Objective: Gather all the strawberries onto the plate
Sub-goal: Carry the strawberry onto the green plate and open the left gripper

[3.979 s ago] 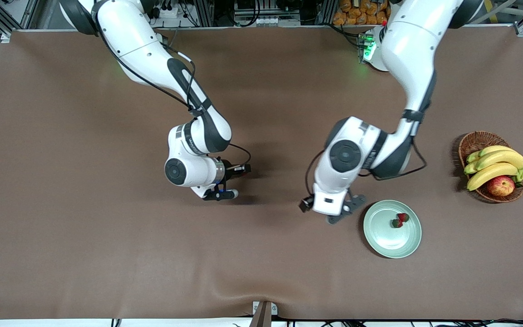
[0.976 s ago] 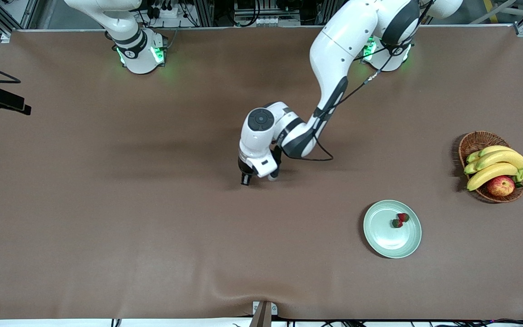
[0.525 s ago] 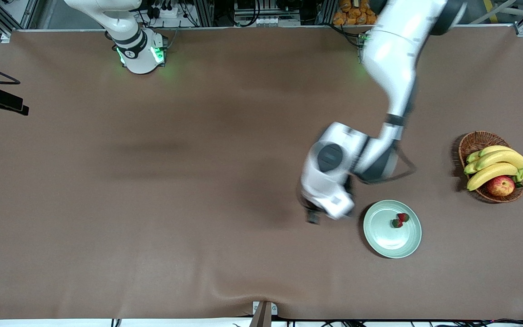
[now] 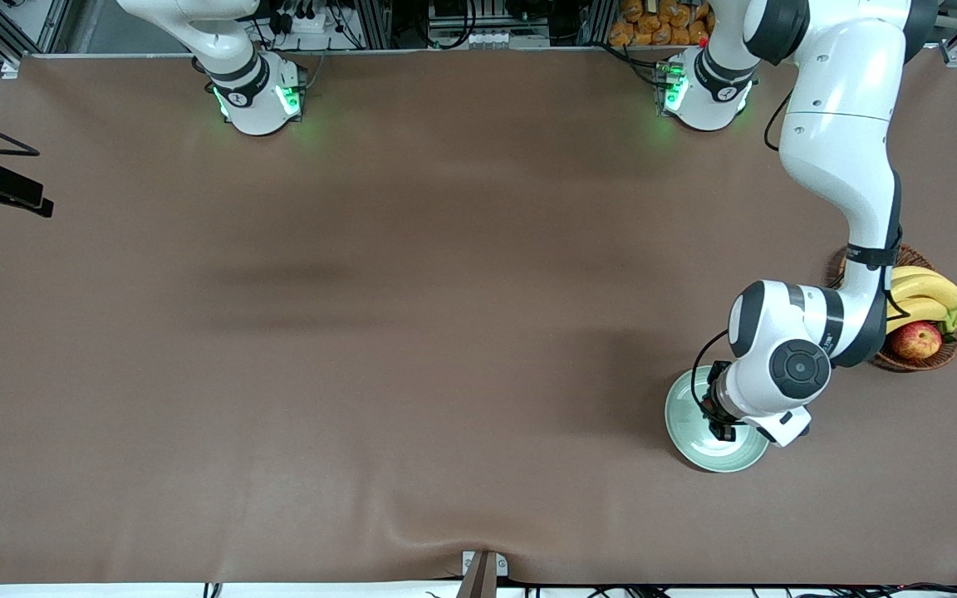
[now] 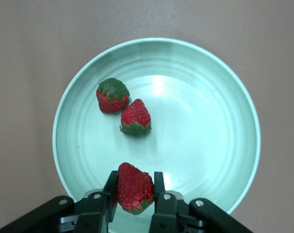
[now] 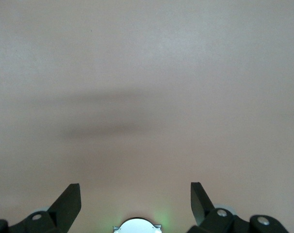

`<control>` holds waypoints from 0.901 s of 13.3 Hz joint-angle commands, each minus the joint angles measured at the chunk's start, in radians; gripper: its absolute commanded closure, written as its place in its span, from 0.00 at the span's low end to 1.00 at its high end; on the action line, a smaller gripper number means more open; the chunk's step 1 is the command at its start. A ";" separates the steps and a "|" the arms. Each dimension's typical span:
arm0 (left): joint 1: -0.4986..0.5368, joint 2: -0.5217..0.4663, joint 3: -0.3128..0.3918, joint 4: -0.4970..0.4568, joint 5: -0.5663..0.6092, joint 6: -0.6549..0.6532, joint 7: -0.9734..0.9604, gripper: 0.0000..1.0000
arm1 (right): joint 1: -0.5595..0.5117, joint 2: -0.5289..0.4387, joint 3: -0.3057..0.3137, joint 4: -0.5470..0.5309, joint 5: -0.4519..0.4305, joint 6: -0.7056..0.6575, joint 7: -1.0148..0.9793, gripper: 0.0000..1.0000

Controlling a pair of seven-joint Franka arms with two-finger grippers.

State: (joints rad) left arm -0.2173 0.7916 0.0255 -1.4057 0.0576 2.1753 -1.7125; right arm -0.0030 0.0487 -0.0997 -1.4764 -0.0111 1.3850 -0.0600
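The pale mint-green plate [image 4: 681, 409] lies near the left arm's end of the table. In the left wrist view, two strawberries [image 5: 112, 95] [image 5: 136, 117] lie side by side in the plate [image 5: 210, 126]. My left gripper [image 5: 135, 177] is shut on a third strawberry [image 5: 135, 188] and holds it over the plate, close to its rim. In the front view the left gripper [image 4: 719, 418] and wrist hide all the berries. My right gripper [image 6: 135, 187] is open and empty, held high over bare table; the right arm waits.
A brown wicker basket [image 4: 867, 257] with bananas [image 4: 920, 287] and a red-yellow apple [image 4: 916, 340] stands beside the plate at the left arm's end, partly under the left forearm. The brown mat [image 4: 362, 332] covers the table.
The left arm has swung from the table's middle to over the plate with a strawberry in its gripper. The right arm drew back earlier and has stayed still since.
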 commanded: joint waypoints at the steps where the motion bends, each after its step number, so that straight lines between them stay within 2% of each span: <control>1: -0.010 -0.003 -0.006 -0.009 0.007 0.001 0.004 1.00 | -0.008 -0.009 -0.003 0.005 0.032 -0.003 0.017 0.00; 2: -0.008 -0.005 -0.006 -0.009 0.007 0.001 0.039 0.36 | -0.008 -0.009 -0.006 0.005 0.042 -0.004 0.019 0.00; 3: -0.005 -0.012 -0.006 -0.010 0.005 -0.002 0.066 0.00 | -0.006 -0.009 -0.006 0.005 0.042 -0.004 0.019 0.00; 6: 0.016 -0.081 -0.007 -0.016 0.005 -0.032 0.184 0.00 | -0.005 -0.009 -0.006 0.005 0.030 -0.001 0.017 0.00; 12: 0.085 -0.296 -0.012 -0.016 -0.004 -0.271 0.571 0.00 | 0.001 -0.010 -0.005 0.005 0.037 -0.024 0.017 0.00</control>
State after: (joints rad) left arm -0.1514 0.5774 0.0218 -1.3888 0.0576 1.9731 -1.2387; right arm -0.0050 0.0483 -0.1054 -1.4753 0.0125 1.3760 -0.0560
